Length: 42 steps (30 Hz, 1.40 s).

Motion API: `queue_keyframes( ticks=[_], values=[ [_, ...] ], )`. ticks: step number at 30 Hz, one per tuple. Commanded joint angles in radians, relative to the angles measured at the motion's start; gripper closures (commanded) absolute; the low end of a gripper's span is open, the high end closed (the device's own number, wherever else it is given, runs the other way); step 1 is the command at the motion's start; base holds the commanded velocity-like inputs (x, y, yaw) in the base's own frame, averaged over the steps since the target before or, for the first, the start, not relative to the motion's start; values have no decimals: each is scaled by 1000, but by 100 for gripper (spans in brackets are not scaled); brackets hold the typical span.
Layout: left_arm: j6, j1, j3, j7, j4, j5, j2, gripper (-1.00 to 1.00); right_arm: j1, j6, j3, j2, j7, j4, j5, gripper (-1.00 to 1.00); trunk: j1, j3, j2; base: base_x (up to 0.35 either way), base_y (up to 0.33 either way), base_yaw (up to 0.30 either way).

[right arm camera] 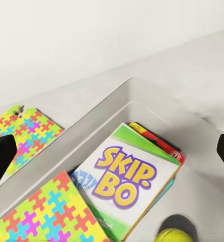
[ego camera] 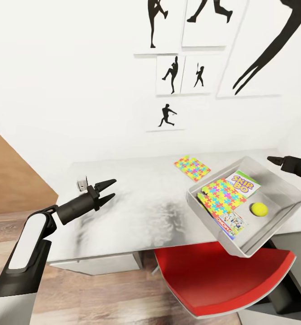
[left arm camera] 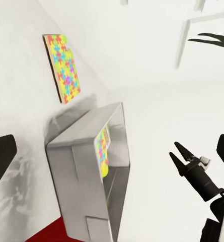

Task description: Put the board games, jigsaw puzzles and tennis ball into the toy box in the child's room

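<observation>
Puzzle [ego camera: 192, 168] lay flat on the table [ego camera: 136, 203], right of centre, just above the box [ego camera: 258, 243] corner. My left gripper [ego camera: 108, 189] hung released and empty; my right gripper [ego camera: 276, 160] looked open, probably. Sliding it to an edge seemed wise.

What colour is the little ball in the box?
Yellow-green. The tennis ball shows best in the head view, inside the toy box.
</observation>
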Motion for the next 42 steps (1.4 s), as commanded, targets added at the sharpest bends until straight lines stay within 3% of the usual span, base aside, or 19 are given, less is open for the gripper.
queue_keyframes(
  ticks=[1, 13, 32, 42],
  values=[
    [5, -1, 1, -1, 0, 0, 0, -100, 0, 4, 2, 6, -10, -1, -10, -100, 1, 0, -2, 0, 0, -79],
    [5, -1, 4, -2, 0, 7, 1, -100, 4, 6, 25, 56, -11, -1, -10, -100, 1, 18, -2, 0, 95, -80],
    [5, 0, 6, -3, -2, 10, 1, -100, 5, 11, 30, 64, -11, -1, -11, -100, 1, 48, -2, 0, 266, -86],
    [5, 4, 7, -3, -7, 9, 0, -100, 4, 17, 31, 64, -13, -1, -11, -100, 1, 63, -2, 0, 97, -92]
  ],
)
